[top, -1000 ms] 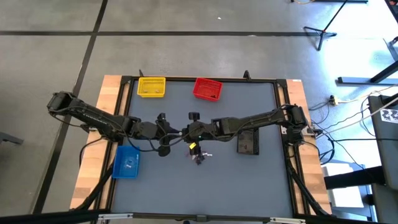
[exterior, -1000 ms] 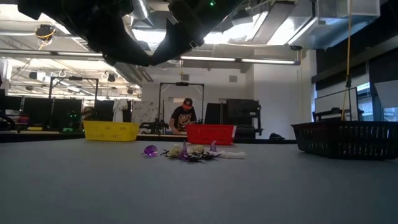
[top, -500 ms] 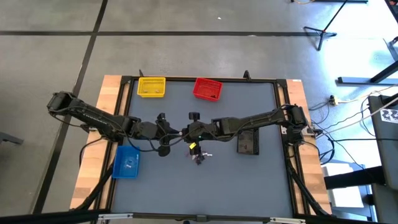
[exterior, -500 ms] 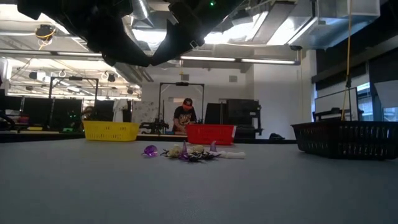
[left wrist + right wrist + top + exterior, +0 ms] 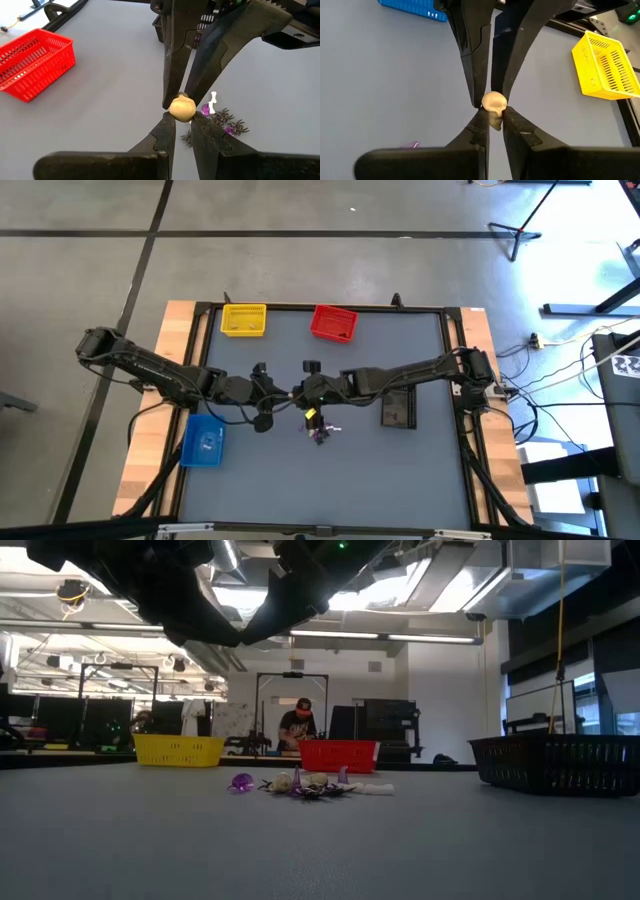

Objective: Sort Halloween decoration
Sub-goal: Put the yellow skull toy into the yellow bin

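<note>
4 bins [image 5: 244,320], 2 tools [image 5: 296,393], 1 person [image 5: 295,726]

A robotics lab or workshop hall: bare grey concrete floor [image 5: 300,240] with dark seams, long ceiling strip lights [image 5: 390,637], exposed metal ductwork [image 5: 540,565], black tripod stands [image 5: 525,225] and loose cables. Beyond the jaws, a person in a dark shirt [image 5: 294,727] stands among dark equipment racks [image 5: 385,725].

You see a grey floor [image 5: 330,220] crossed by dark lines around the table [image 5: 250,480]. Beyond it, ceiling lights [image 5: 380,637], a white wall [image 5: 440,690], and a person [image 5: 296,726].
</note>
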Tool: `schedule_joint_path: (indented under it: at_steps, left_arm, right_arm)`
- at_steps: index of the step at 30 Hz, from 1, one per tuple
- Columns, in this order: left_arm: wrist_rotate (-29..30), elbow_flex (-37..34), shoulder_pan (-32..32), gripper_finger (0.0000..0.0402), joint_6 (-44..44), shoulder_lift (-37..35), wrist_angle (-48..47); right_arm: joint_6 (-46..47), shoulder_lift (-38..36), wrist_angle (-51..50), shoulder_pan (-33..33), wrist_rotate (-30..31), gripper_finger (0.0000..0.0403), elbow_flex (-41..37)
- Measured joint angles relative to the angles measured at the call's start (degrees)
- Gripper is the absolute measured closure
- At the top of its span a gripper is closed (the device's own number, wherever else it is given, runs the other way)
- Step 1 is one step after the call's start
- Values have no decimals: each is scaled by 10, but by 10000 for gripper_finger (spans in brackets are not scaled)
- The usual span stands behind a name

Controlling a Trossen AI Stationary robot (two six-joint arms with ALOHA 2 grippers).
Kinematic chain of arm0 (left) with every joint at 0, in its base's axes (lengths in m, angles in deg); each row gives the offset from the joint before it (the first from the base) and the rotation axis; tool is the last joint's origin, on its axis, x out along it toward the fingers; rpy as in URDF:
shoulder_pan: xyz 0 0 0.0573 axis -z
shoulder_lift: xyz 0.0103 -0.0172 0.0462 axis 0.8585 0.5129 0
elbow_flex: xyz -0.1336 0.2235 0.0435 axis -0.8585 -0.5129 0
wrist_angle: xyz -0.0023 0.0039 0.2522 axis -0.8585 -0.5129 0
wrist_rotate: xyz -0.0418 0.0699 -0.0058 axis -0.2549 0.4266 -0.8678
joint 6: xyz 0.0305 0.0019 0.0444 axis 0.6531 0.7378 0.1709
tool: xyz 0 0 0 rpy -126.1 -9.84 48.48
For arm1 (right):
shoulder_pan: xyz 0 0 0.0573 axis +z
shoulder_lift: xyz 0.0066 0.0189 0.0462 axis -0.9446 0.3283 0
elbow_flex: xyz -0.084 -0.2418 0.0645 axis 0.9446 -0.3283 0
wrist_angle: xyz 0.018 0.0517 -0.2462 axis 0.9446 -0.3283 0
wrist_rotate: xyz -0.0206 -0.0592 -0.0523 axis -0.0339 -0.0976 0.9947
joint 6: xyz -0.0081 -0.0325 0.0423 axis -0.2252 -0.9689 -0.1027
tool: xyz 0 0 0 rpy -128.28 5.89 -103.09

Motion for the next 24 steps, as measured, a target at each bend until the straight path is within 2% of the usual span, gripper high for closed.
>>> schedule_joint_path:
  at_steps: [5,14,24]
  left_arm:
    - [1,0,0,355,-3,0,1]
    - [3,0,0,293,-4,0,6]
    - [1,0,0,289,-4,0,20]
  right_arm:
    - [0,0,0,0,0,368,0]
    - [0,0,5,0,-3,368,0]
    - [0,0,5,0,-8,368,0]
